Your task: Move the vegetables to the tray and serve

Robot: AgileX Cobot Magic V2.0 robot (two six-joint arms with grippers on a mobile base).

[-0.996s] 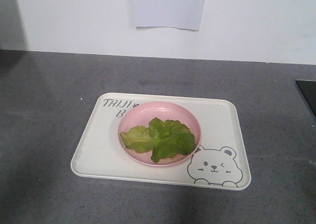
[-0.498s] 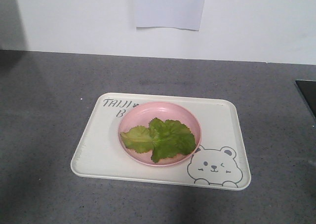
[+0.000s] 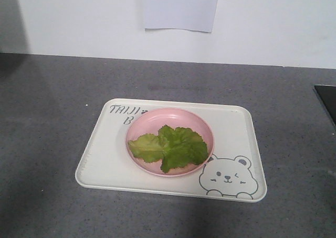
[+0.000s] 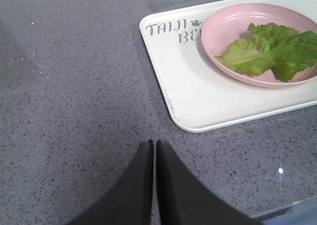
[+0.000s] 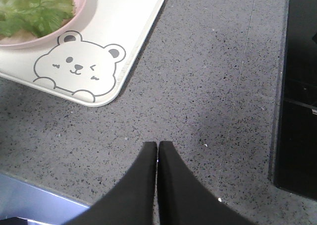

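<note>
A grey speckled surface (image 3: 47, 117) runs back to a white wall (image 3: 273, 23), where a pale sheet of paper (image 3: 181, 7) hangs above the middle of the scene.

In the left wrist view the left gripper (image 4: 154, 141) has its dark jaws pressed together, tips meeting in a thin seam, holding nothing, over bare surface near the tray's front-left corner but apart from it. In the right wrist view the right gripper (image 5: 158, 143) is the same: jaws pressed together, nothing between them, over bare surface off the tray's front-right corner. Neither pair of tips touches the surface.

Outward from the left jaws lies the tray (image 3: 100, 159), cream-white with rounded corners and a raised rim, flat on the surface. Grey lettering (image 4: 168, 28) marks its far-left corner, partly covered by a round pink plate (image 3: 152, 120) that sits on the tray near its centre. The vegetables (image 3: 170, 148), crinkly green lettuce leaves, lie flat inside the plate, not directly on the tray. A winking bear drawing (image 5: 79, 66) fills the tray's front-right corner, just beside the plate.

A dark panel (image 5: 302, 86) borders the surface on the right.
</note>
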